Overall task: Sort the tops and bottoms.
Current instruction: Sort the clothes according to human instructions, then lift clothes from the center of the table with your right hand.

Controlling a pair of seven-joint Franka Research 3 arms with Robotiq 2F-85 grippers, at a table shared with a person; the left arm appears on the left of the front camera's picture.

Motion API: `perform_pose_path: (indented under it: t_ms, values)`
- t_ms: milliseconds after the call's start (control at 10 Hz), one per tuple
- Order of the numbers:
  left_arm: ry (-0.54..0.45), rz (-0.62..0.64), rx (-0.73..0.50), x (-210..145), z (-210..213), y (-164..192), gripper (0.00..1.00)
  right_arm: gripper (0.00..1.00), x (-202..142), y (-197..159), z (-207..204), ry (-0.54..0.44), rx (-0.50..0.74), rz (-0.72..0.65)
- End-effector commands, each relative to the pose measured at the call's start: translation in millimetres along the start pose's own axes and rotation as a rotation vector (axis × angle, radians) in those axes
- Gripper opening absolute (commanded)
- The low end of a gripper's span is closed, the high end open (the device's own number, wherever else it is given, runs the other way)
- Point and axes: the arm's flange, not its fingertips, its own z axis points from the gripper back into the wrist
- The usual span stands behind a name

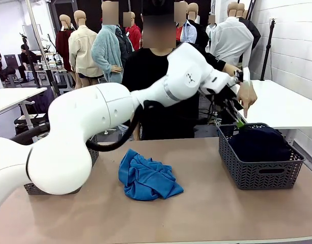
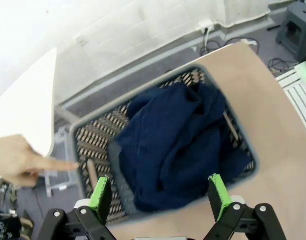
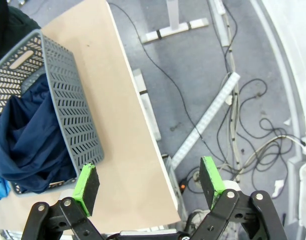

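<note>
A dark navy bottom (image 1: 260, 143) lies heaped in the grey mesh basket (image 1: 247, 175) at the table's right. My left arm reaches across to it, and my left gripper (image 1: 237, 116) hangs just above the basket's far-left corner. In the left wrist view my left gripper (image 2: 159, 196) is open and holds nothing; the navy bottom (image 2: 177, 145) lies below it in the basket (image 2: 75, 145). A bright blue top (image 1: 145, 178) lies crumpled in the middle of the table. My right gripper (image 3: 149, 185) is open, high over the table's edge beside the basket (image 3: 68, 110) with the navy bottom (image 3: 23, 145).
The person stands at the far side with a hand (image 1: 246, 96) pointing down at the right basket; that hand (image 2: 18, 160) also shows by the basket's rim. A second grey basket (image 1: 31, 189) sits at the left, mostly behind my left arm.
</note>
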Motion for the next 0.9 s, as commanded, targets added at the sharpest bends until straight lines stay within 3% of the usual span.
perform_pose_path:
  t_ms: [0, 500, 800]
  values:
    - [0.119, 0.064, 0.048, 3, 38, 15, 1.0, 1.0, -1, 0, 1, 0.015, -0.016, 0.008]
    - [0.492, 0.322, 0.234, -40, 167, -123, 1.0, 1.0, -1, 0, 1, 0.015, -0.016, 0.008]
    - [0.669, 0.624, 0.403, -82, 217, -217, 1.0, 1.0, -1, 0, 1, 0.015, -0.016, 0.008]
